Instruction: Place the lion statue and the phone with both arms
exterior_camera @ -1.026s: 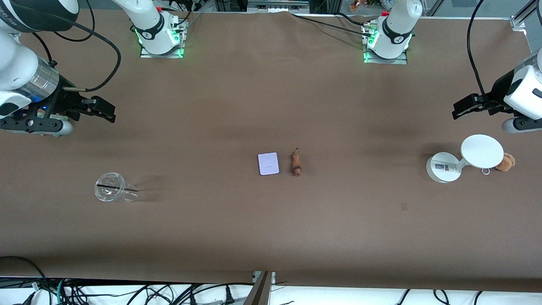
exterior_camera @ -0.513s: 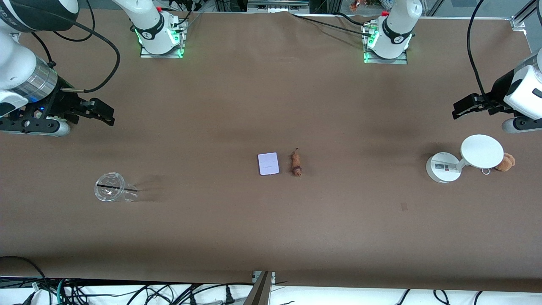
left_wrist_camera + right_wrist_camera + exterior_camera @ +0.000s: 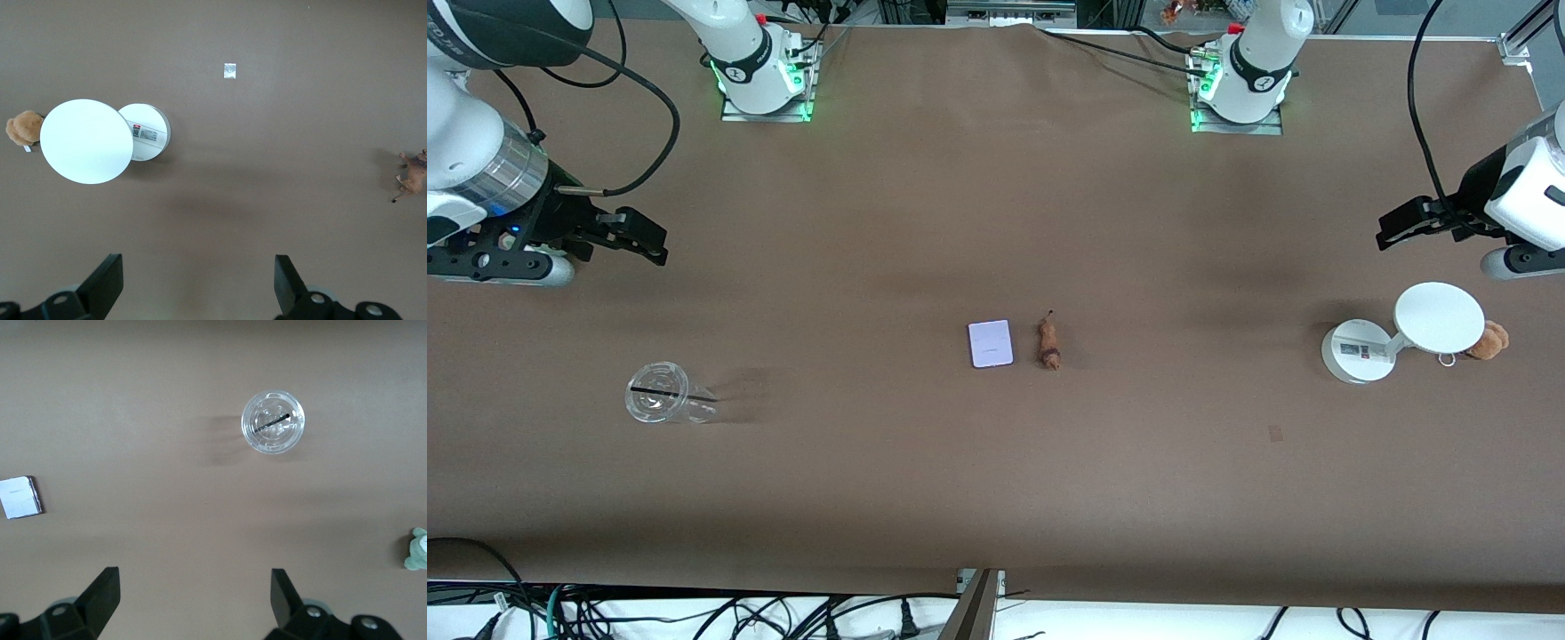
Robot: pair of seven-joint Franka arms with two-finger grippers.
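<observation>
Tabletop (image 3: 996, 498) is mostly bare brown cloth, with wide open stretches on every side of the two middle items, so lots of room to move. The phone (image 3: 991, 343) lies flat near the middle of the table, and the lion statue (image 3: 1048, 341) lies on its side just beside it, toward the left arm's end, the two apart and not touching. The right gripper (image 3: 636, 235) hangs in the air over bare cloth at the right arm's end of the table, its fingers spread wide with nothing between them. The left gripper (image 3: 1403, 223) hangs over bare cloth at the left arm's end, also wide open and holding nothing. Only container around is a clear plastic cup (image 3: 662, 404) toward the right arm's end, nearer the front camera than the right gripper; a dark bar shows across its mouth, can't tell what that is. Near the left arm's end stands a white stand (image 3: 1360, 351) with a round base and a disc top, and a fuzzy orange-brown plush (image 3: 1488, 340) sits just beside the disc, close to the table's edge. The right wrist view catches a bit of a grey-green plush (image 3: 418, 549).
</observation>
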